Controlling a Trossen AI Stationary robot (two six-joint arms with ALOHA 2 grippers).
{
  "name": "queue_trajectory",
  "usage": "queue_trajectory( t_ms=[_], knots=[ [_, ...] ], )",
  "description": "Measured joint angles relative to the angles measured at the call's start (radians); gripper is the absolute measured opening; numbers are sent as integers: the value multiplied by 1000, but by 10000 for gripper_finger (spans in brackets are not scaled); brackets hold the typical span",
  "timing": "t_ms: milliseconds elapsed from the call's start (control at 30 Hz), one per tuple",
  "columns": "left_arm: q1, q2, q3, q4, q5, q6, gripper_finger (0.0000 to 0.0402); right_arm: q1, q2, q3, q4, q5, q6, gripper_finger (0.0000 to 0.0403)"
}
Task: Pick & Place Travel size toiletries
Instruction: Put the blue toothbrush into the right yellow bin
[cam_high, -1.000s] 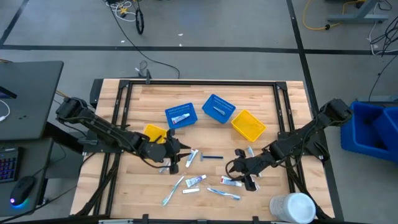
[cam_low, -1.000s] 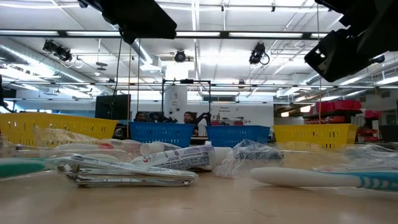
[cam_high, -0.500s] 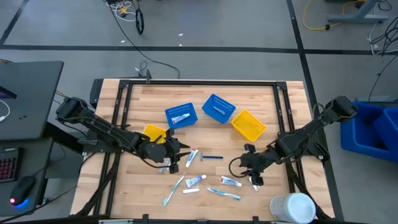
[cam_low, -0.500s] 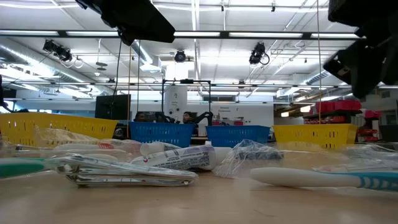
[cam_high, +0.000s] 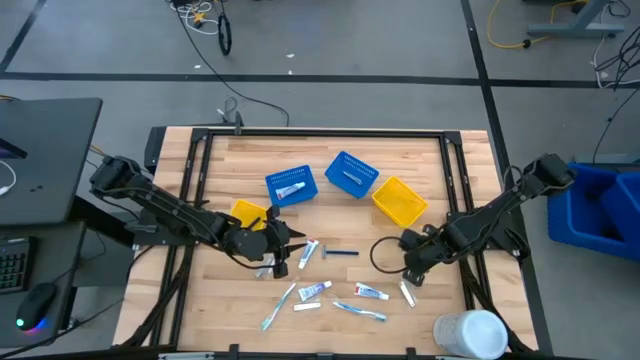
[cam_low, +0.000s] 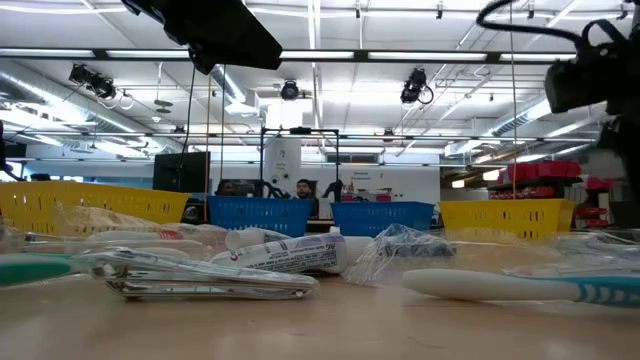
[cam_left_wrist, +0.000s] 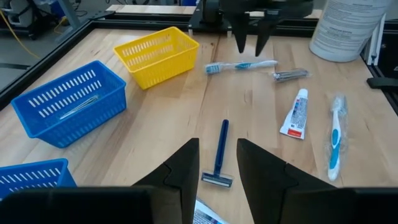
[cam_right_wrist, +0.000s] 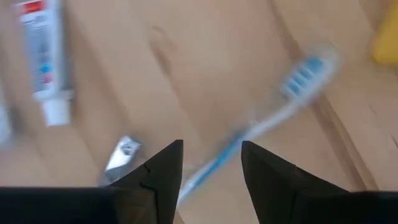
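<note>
Currently, the travel size toiletries (cam_high: 330, 290) are scattered over the near half of the wooden table (cam_high: 230, 310), between the two arms. A dark blue razor (cam_left_wrist: 219, 154) is seen lying flat just ahead of the left gripper (cam_left_wrist: 217, 163), with a small white tube (cam_left_wrist: 295, 114) and a toothbrush (cam_left_wrist: 336, 135) further off beside it. Another toothbrush (cam_left_wrist: 241, 66) and a small metal piece (cam_left_wrist: 290, 74) are placed nearer the far arm. One tube is contained in a blue basket (cam_high: 290, 186), and a second blue basket (cam_high: 351, 174) and a yellow basket (cam_high: 399, 201) are set just beyond it. Another yellow basket (cam_high: 248, 213) is partly covered by the left arm.

The left gripper is held well above the table near the razor, its fingers parted by a narrow gap and nothing held between them. The right gripper (cam_right_wrist: 211, 163) is positioned above a blue and white toothbrush (cam_right_wrist: 261, 121), its fingers apart and empty; a white tube (cam_right_wrist: 46, 59) and a metal piece (cam_right_wrist: 121, 155) are seen nearby. A large white cylinder (cam_high: 470, 333) is stood at the table's near right corner.
</note>
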Motion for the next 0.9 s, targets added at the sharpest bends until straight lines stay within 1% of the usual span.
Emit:
queue_trajectory(
  t_ms=[100, 167, 333, 500, 733, 800, 900],
  knots=[
    [0, 0, 0, 0, 0, -4, 116, 2, 15, -1, -58, -1, 116, 168],
    [0, 0, 0, 0, 0, -4, 116, 10, 25, -17, -61, -2, 157, 167],
    [0, 0, 0, 0, 4, 0, 116, 6, 30, -104, 16, -28, 201, 172],
    [0, 0, 0, 0, 9, -23, 116, 5, 27, -173, 86, -21, 286, 168],
    [0, 0, 0, 2, 9, -24, 116, 5, 9, -171, 72, -26, 252, 135],
    [0, 0, 0, 1, 9, -26, 116, 5, -10, -161, 57, -38, 229, 135],
    [0, 0, 0, 4, 8, -37, 116, 5, -40, -131, 69, -36, 194, 146]
  ],
)
